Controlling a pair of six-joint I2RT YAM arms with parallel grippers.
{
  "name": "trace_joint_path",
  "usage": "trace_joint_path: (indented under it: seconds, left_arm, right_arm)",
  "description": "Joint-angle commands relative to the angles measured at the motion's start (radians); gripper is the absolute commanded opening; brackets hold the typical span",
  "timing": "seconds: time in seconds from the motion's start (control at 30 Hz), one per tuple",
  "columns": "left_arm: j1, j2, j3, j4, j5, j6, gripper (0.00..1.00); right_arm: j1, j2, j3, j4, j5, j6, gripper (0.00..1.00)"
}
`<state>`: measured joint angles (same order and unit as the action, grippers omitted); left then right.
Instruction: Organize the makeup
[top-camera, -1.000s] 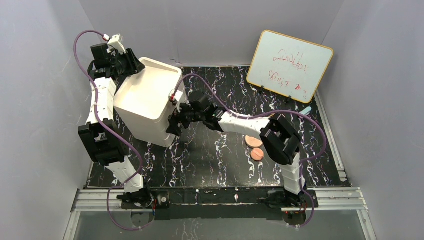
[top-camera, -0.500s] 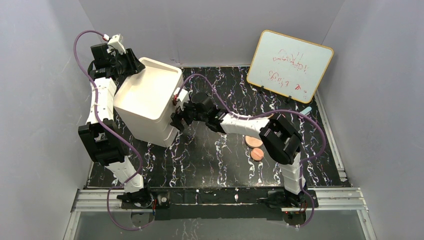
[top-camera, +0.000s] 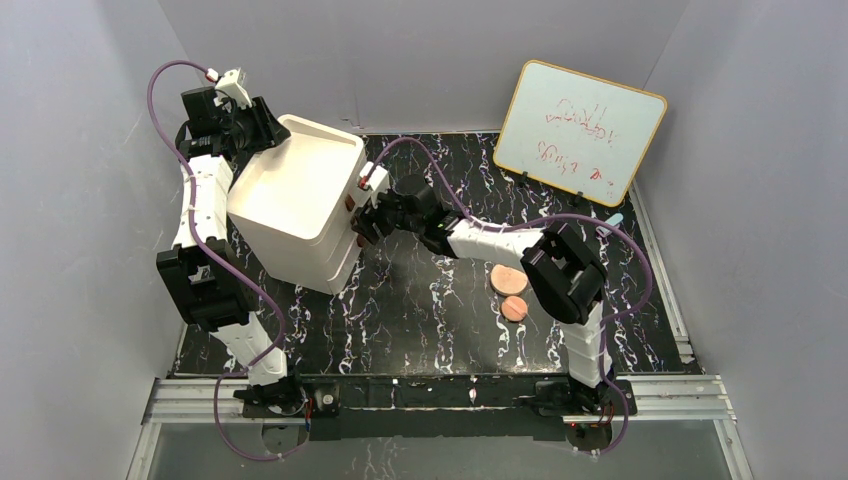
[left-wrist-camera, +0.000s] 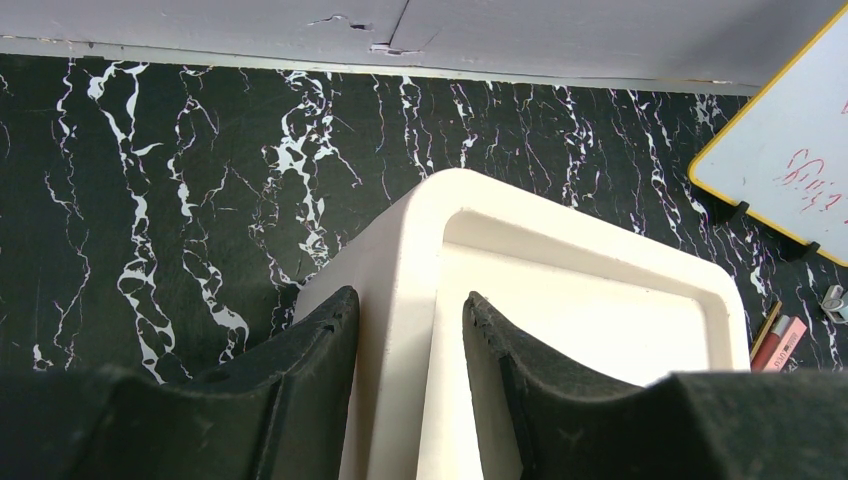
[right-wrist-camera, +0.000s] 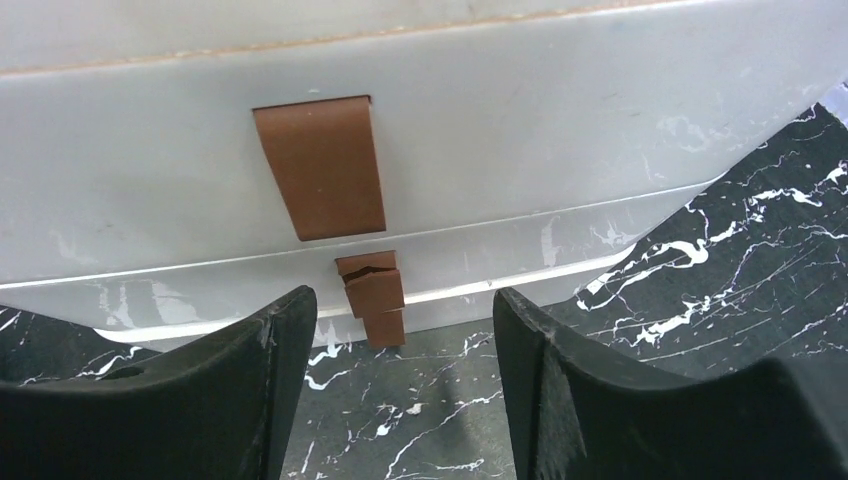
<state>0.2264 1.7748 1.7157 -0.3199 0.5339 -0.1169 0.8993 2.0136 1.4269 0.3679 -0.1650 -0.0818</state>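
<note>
Two copper-pink makeup discs, the larger (top-camera: 508, 279) and the smaller (top-camera: 514, 308), lie on the black marble table right of centre. Two slim pink and brown makeup sticks (left-wrist-camera: 783, 340) lie near the whiteboard. My left gripper (top-camera: 262, 128) (left-wrist-camera: 407, 297) is shut on the back-left rim of the white drawer box (top-camera: 295, 200) (left-wrist-camera: 560, 300). Facing the box's front, my right gripper (top-camera: 357, 222) (right-wrist-camera: 402, 300) is open, with nothing between its fingers. Just beyond its tips are the lower brown handle (right-wrist-camera: 372, 292) and the upper brown handle (right-wrist-camera: 322, 165).
A whiteboard (top-camera: 580, 130) with red writing leans at the back right. A small light-blue cylinder (top-camera: 612, 219) lies by its foot. Grey walls close in the table on three sides. The right arm stretches across the table's middle.
My right gripper has moved up and back along the box's front, and its jaws have narrowed somewhat. The left arm and the box have not moved.
</note>
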Motion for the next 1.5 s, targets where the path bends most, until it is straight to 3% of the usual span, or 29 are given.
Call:
trace_joint_path:
  seconds: [0.0,0.37,0.6,0.67,0.77,1.47]
  left_arm:
    - [-0.008,0.016,-0.004,-0.054,0.035,-0.009,0.4]
    - [-0.007,0.022,-0.002,-0.052,0.048,-0.015,0.41]
    - [-0.007,0.023,-0.002,-0.051,0.048,-0.013,0.41]
    - [-0.007,0.022,-0.002,-0.051,0.048,-0.013,0.4]
    - [-0.007,0.021,-0.002,-0.05,0.048,-0.013,0.41]
    - [-0.007,0.027,-0.001,-0.05,0.048,-0.017,0.41]
  right_arm:
    - [-0.01,0.033,0.057,0.025,-0.039,0.002,0.69]
    - [-0.014,0.079,0.109,0.002,-0.099,0.031,0.63]
    - [-0.019,0.109,0.171,-0.058,-0.112,0.03,0.33]
    - [-0.021,0.109,0.171,-0.061,-0.116,0.027,0.11]
    - [-0.022,0.103,0.164,-0.061,-0.107,0.026,0.01]
    - [-0.108,-0.114,-0.167,-0.032,-0.047,0.006,0.01]
